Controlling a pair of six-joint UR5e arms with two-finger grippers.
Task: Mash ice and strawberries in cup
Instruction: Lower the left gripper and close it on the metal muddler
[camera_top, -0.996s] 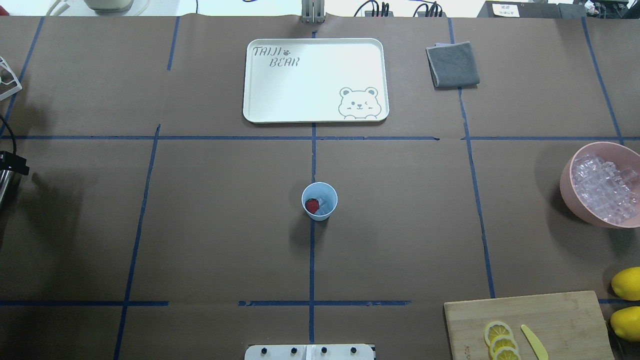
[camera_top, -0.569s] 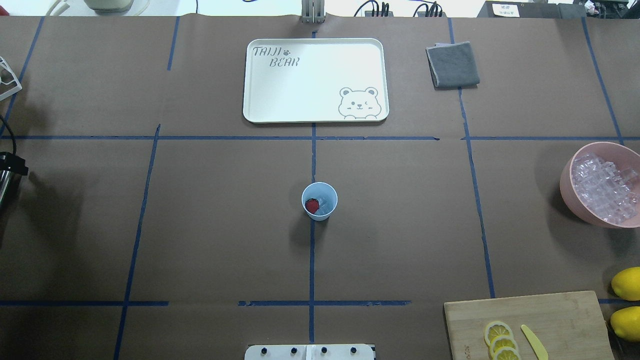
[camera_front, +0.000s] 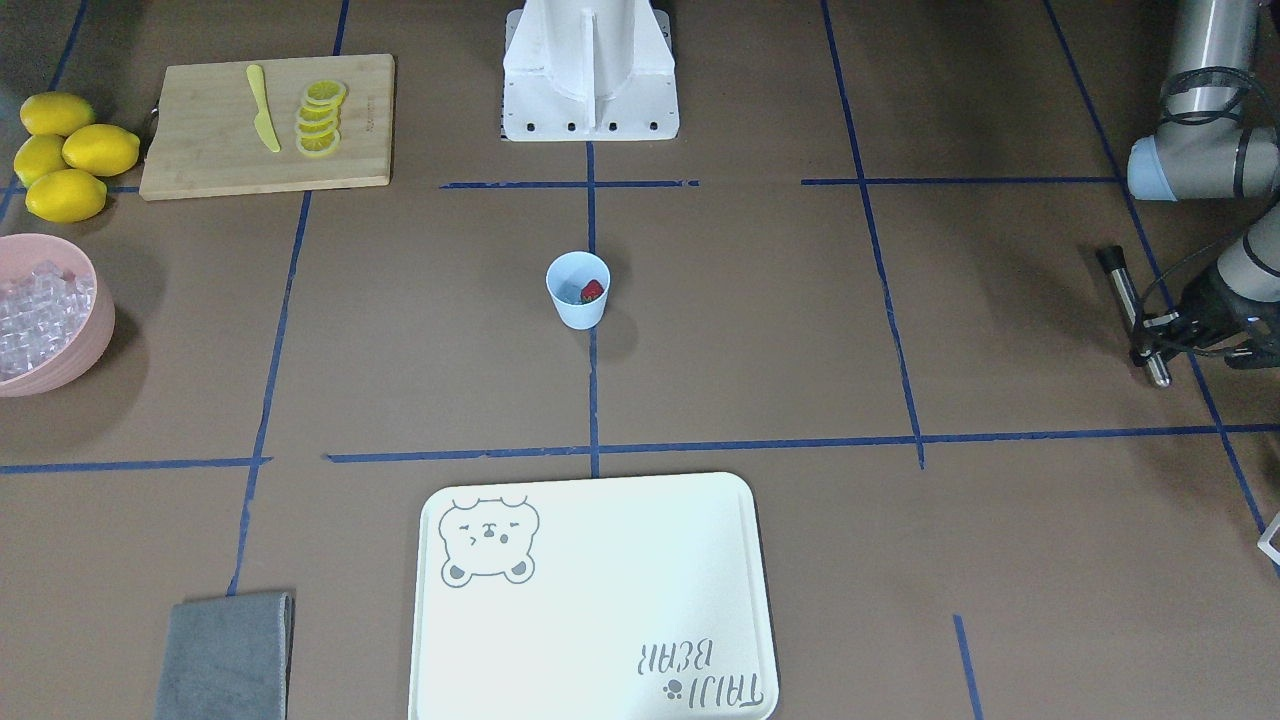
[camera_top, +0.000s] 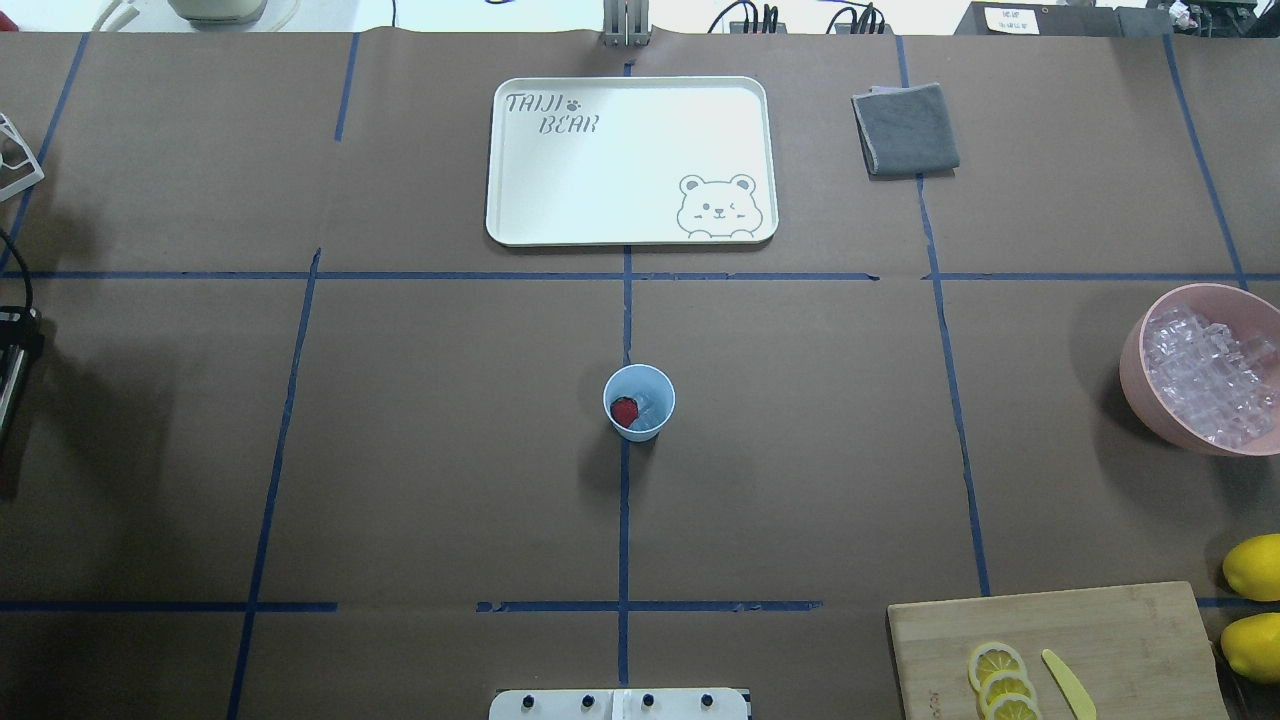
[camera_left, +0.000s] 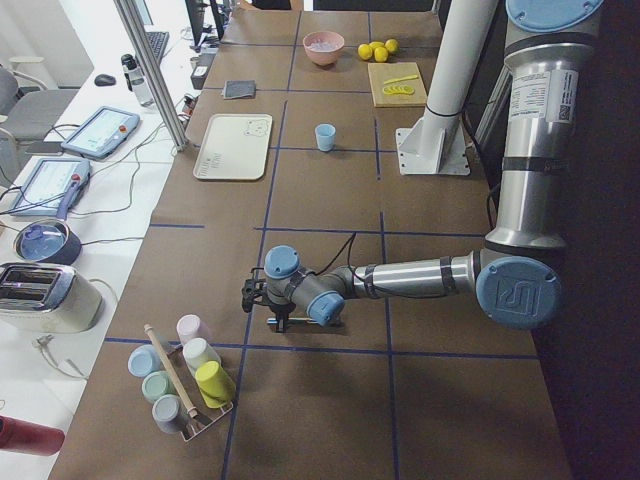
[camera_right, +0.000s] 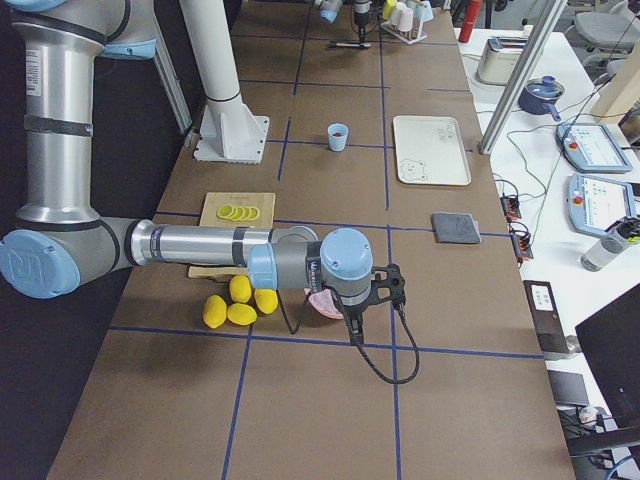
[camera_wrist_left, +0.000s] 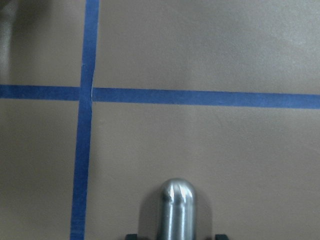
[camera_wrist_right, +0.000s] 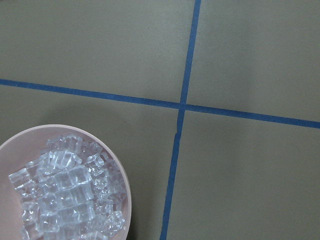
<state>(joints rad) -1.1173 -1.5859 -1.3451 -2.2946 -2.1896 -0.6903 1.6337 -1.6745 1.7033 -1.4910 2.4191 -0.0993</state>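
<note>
At the far left of the table the left gripper is clamped round one metal rod. The rod is tilted, with a black tip at one end, and in the left wrist view its rounded steel end pokes out near a crossing of blue tape lines. Bare brown paper lies between this arm and the middle of the table. There one cup stands upright on the central tape line, well apart from everything else. Inside it are one strawberry and, touching it, a few pieces of ice too blurred to count. Beyond the cup, near the table's far edge, lies one white tray, and to its right one folded grey cloth. Further right one pink bowl, heaped with many ice cubes, is cut off by the overhead view's right edge. The right gripper hangs just beside the bowl, seen only from the side, so I cannot tell how its jaws stand. Nearer the robot lies one wooden board carrying one yellow knife and a row of overlapping lemon slices. Four whole lemons are bunched just beside the board, at the table's right end.
</note>
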